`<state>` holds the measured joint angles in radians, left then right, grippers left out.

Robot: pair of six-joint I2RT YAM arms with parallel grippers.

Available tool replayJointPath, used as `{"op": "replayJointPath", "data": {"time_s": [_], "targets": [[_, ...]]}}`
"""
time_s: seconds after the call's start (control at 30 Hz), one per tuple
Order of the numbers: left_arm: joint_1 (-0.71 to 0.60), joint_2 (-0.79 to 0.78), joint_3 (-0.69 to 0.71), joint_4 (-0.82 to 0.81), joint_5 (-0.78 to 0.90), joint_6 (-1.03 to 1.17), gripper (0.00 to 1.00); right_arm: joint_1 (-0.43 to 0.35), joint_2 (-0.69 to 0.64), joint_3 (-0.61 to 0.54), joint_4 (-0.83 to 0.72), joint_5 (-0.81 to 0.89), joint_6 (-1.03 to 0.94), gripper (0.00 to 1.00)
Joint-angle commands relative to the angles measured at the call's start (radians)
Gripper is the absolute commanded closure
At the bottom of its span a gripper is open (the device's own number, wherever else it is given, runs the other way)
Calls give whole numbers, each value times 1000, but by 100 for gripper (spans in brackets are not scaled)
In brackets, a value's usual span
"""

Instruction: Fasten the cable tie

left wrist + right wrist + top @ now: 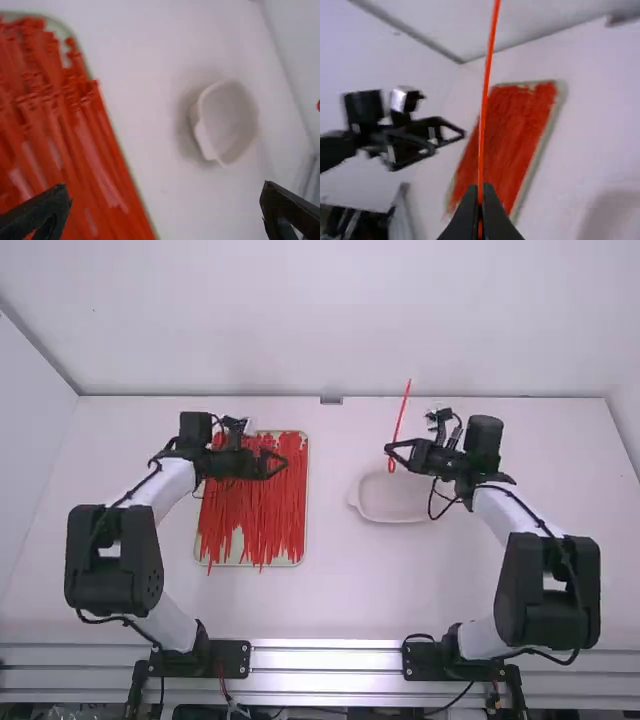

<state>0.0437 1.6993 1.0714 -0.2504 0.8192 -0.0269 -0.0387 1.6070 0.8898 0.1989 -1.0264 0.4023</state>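
High view shows the right gripper [393, 452] above the far rim of a white bowl [385, 508], pinched shut on a single red cable tie [402, 415]. The right wrist view confirms it: the two fingers meet on the strap with no gap. The tie runs out from them as one straight line, its long end free in the air. A short red bit shows on the near side of the fingers. It is too small to tell whether that is the head, the tail or part of a loop.

The left gripper [268, 466] hangs over the tray [304, 440], on which the heap of spare ties [250, 505] lies. In the left wrist view its fingers stand wide apart with nothing between them. It is well apart from the held tie, with bare table [330, 540] between the tray and the bowl.

By this reading the task is at an early stage. One tie has been separated from the heap and is held clear; whether its tail has been threaded through the head can't be told. The right arm probably needs to lower it into the bowl. The tie would then be let go there.
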Motion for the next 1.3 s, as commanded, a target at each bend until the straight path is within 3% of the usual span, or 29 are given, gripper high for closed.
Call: {"op": "replayJointPath", "data": {"time_s": [0.0,0.07,0.17,0.33,0.73,1.03,1.13,1.17,1.23,1.27], "targets": [[-4,2,90,-89,-164,47,1,0,-21,1,-54,193,-145,100],[-4,2,148,-208,-235,50,1,16,-21,1,-116,314,-169,100],[-4,2,178,-275,-215,103,1,36,-21,0,-156,388,-177,100],[-4,-3,184,-360,19,273,1,109,-21,0,-205,605,-175,100],[-4,-3,180,-367,72,286,1,235,-21,0,-267,877,-171,100],[-4,-3,180,-367,72,286,1,288,-21,-2,-312,1010,-137,100],[-4,-3,180,-363,71,286,1,304,-21,-1,-312,1036,-138,79],[-4,-3,180,-363,71,286,1,304,-21,-1,-312,1035,-138,76],[-4,-3,180,-360,71,286,1,308,-21,-1,-311,1035,-138,42],[-4,-3,180,-359,72,286,1,306,-21,-1,-311,1035,-138,2]]}}
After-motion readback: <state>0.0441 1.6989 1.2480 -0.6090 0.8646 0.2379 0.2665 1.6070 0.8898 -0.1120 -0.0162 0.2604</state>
